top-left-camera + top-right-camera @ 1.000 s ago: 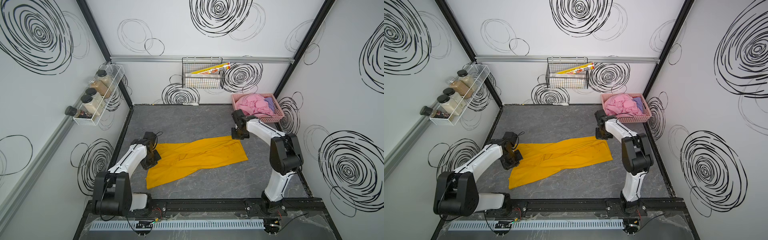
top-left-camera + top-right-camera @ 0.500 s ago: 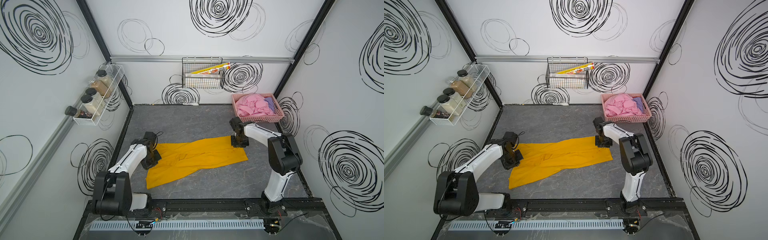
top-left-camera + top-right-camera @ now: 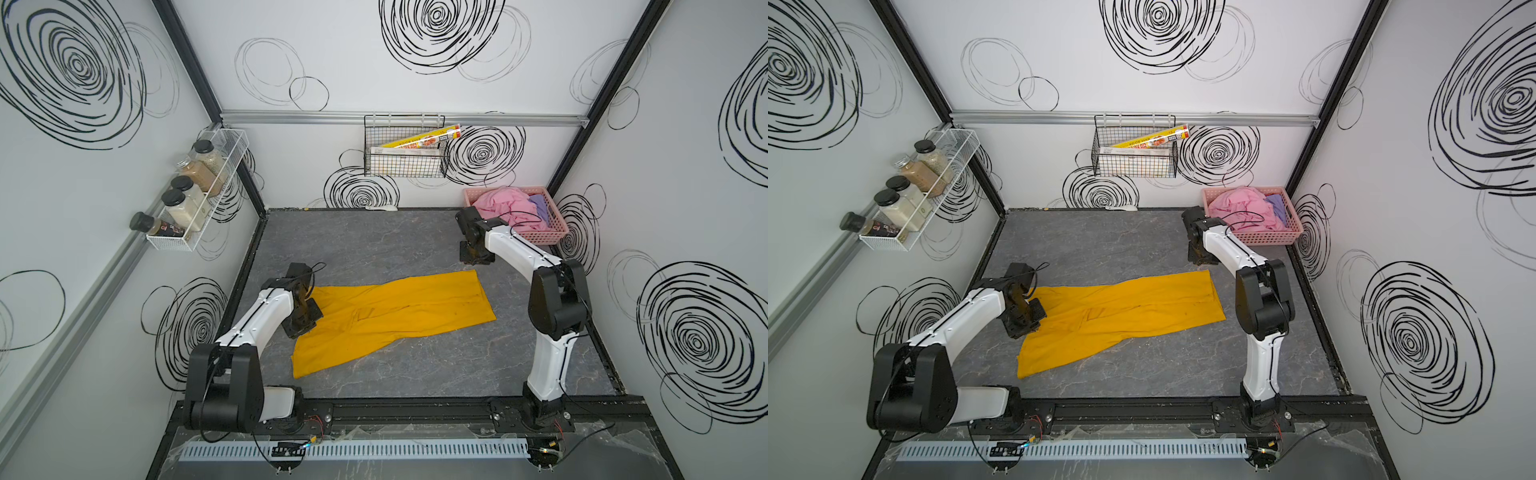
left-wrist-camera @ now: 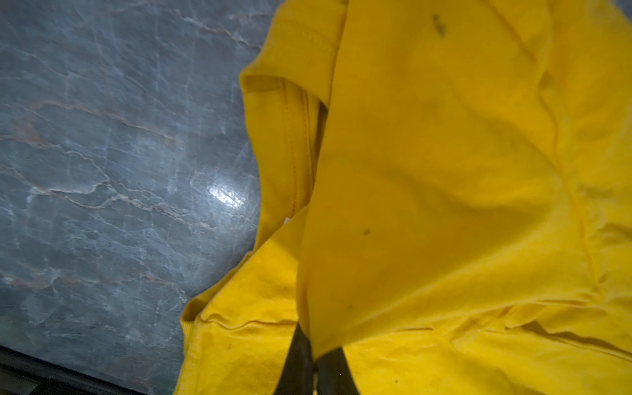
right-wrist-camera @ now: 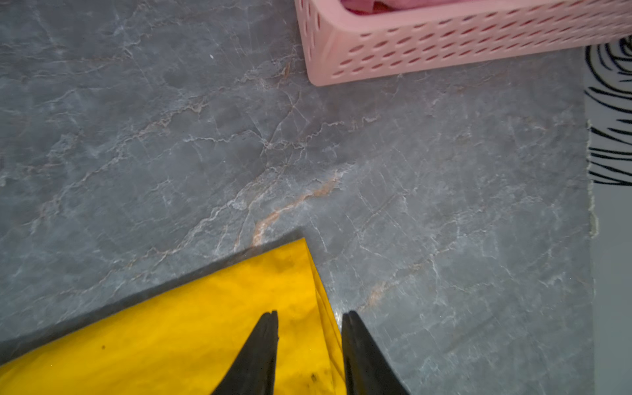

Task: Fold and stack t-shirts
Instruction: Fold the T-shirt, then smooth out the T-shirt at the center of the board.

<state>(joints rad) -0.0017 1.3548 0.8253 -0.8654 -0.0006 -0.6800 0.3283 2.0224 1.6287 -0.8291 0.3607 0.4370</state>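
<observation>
Mustard-yellow cotton t-shirt [image 3: 395,316] lies flat mid grey marble-look tabletop [image 3: 374,241], already folded into a long strip. Long axis runs from near-left to far-right.

Left pincer [image 3: 305,319] sits at the strip's left end. The wrist view shows it closed tight with a fold of yellow cloth pinched between the black fingers [image 4: 301,355].

Right pincer [image 5: 309,318] is part open and holds nothing. Wrist view: the shirt's far-right corner lies below the tips, one finger over cloth, one over bare tabletop. In both top views it sits just past that corner, on the far side, and looks lifted clear; height hard to tell.

Light pink t-shirt [image 3: 498,203] and lavender-purple t-shirt [image 3: 538,203] are bunched unfolded in the pink perforated plastic basket [image 3: 540,239] at far right, close behind the right arm.

Judgement: the next fold goes across the long axis, end to end. Left arm has its end. The right arm is nearer the free end, with the shirt lying near-left of it.
</observation>
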